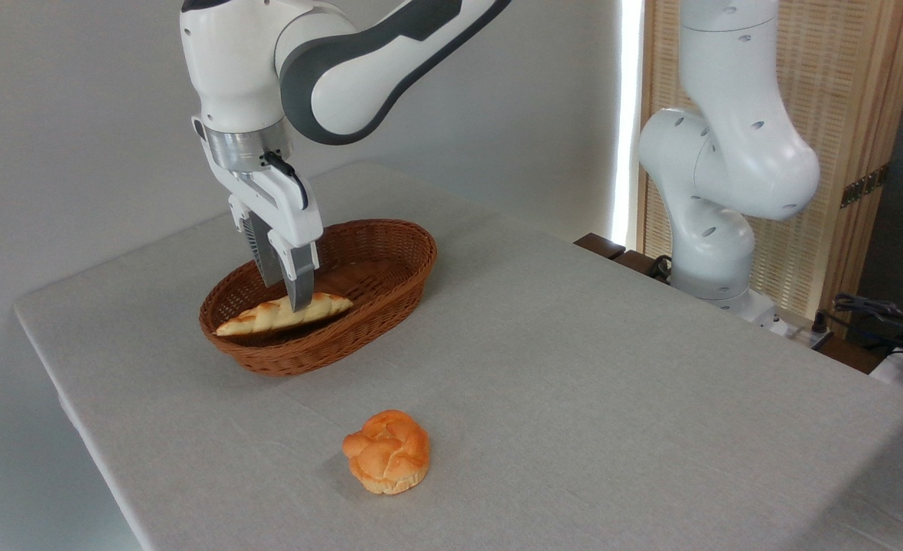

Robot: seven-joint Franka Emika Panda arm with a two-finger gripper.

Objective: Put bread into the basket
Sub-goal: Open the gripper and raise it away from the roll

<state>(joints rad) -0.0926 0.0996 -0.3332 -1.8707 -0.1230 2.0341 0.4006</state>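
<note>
The shallow oval basket of reddish-brown woven wicker [390,256] sits toward the far left part of the table. Inside it lies the long, pointed-ended braided loaf of golden bread with toasted patches [268,316], along the near wall in the left half of the basket, one tip close to the left rim and the other reaching toward the middle. The right half of the basket shows only bare weave.

The table [574,367] is covered in a plain light-grey cloth. Well in front of the basket, out on the cloth, sits a round knotted orange bun [387,451], apart from everything else. Behind the table is a pale grey wall; to the right stands a slatted light-wood screen [842,92], with dark cables [880,314] at the right edge.

The white and grey robot arm [344,61] rises from its base at the right, arches across the top and comes down over the basket's left half. Its hand [283,287] points downward, slightly tilted, with the two grey fingers spread apart; the nearer fingertip [303,298] is at the loaf's upper side, and the farther one stands behind it. The hand is not clamping the loaf.
</note>
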